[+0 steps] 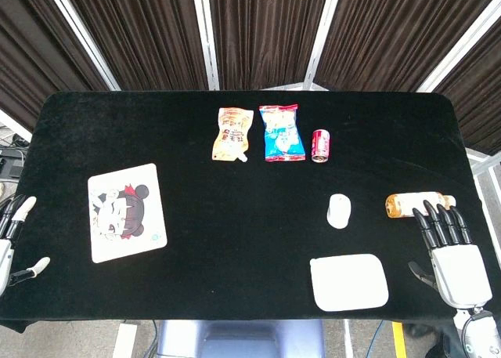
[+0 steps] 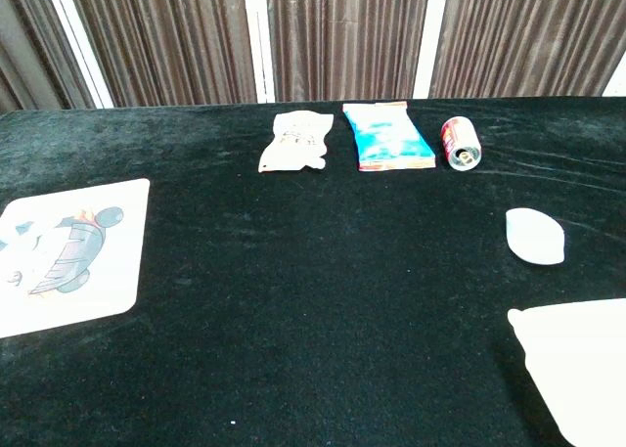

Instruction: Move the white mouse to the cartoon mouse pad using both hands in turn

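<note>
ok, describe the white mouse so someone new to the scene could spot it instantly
Start at the black table and go to the robot's right half, near the right hand. The white mouse lies just beyond the white rectangular pad and beside the orange bottle lying on its side. It is the small rounded white oval, much smaller than the flat pad and the only small plain white item there.

Orange pouch, blue packet, red can, bottle, white pad.
</note>
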`<state>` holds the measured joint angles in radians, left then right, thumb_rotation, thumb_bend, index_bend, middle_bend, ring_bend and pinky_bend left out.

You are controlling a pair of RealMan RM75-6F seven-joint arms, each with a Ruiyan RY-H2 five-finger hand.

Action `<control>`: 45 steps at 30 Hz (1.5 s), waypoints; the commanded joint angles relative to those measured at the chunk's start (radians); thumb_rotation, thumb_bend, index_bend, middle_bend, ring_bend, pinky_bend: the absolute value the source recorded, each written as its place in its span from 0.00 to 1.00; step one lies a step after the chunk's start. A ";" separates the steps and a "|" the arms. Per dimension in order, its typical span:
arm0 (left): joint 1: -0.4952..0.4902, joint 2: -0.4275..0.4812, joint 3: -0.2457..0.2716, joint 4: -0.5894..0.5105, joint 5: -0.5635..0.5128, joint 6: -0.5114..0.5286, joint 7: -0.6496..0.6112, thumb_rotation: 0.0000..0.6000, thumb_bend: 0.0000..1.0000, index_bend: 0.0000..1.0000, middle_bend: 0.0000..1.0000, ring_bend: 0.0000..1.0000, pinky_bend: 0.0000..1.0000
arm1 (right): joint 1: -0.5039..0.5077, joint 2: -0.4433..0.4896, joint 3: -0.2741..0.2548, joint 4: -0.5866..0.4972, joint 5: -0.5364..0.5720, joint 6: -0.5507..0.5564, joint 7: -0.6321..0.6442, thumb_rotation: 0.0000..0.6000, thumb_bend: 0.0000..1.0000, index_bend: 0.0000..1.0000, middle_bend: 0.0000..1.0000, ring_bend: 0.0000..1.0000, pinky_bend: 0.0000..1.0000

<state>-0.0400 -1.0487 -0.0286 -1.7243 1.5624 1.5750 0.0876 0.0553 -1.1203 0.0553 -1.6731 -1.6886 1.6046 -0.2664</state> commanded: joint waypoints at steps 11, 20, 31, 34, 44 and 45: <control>-0.005 -0.003 -0.014 0.000 -0.022 -0.008 0.015 1.00 0.00 0.00 0.00 0.00 0.00 | 0.069 -0.010 0.006 0.037 -0.006 -0.102 0.028 1.00 0.00 0.00 0.00 0.00 0.00; -0.022 -0.021 -0.028 0.019 -0.064 -0.043 0.035 1.00 0.00 0.00 0.00 0.00 0.00 | 0.377 -0.038 0.016 0.350 -0.177 -0.376 0.267 1.00 0.00 0.11 0.14 0.01 0.00; -0.035 -0.070 -0.061 0.056 -0.151 -0.065 0.110 1.00 0.00 0.00 0.00 0.00 0.00 | 0.603 -0.210 -0.097 0.808 -0.397 -0.404 0.386 1.00 0.00 0.13 0.19 0.05 0.08; -0.041 -0.079 -0.065 0.065 -0.170 -0.078 0.121 1.00 0.00 0.00 0.00 0.00 0.00 | 0.628 -0.256 -0.126 0.889 -0.419 -0.419 0.396 1.00 0.00 0.13 0.20 0.06 0.09; -0.058 -0.098 -0.083 0.099 -0.215 -0.105 0.132 1.00 0.00 0.00 0.00 0.00 0.00 | 0.674 -0.429 -0.202 1.145 -0.442 -0.380 0.457 1.00 0.00 0.13 0.20 0.06 0.11; -0.058 -0.099 -0.083 0.102 -0.215 -0.106 0.132 1.00 0.00 0.00 0.00 0.00 0.00 | 0.675 -0.443 -0.208 1.168 -0.440 -0.372 0.464 1.00 0.00 0.13 0.20 0.06 0.11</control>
<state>-0.0980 -1.1473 -0.1114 -1.6237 1.3477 1.4691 0.2198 0.7201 -1.5321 -0.1343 -0.5437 -2.1264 1.2151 0.1770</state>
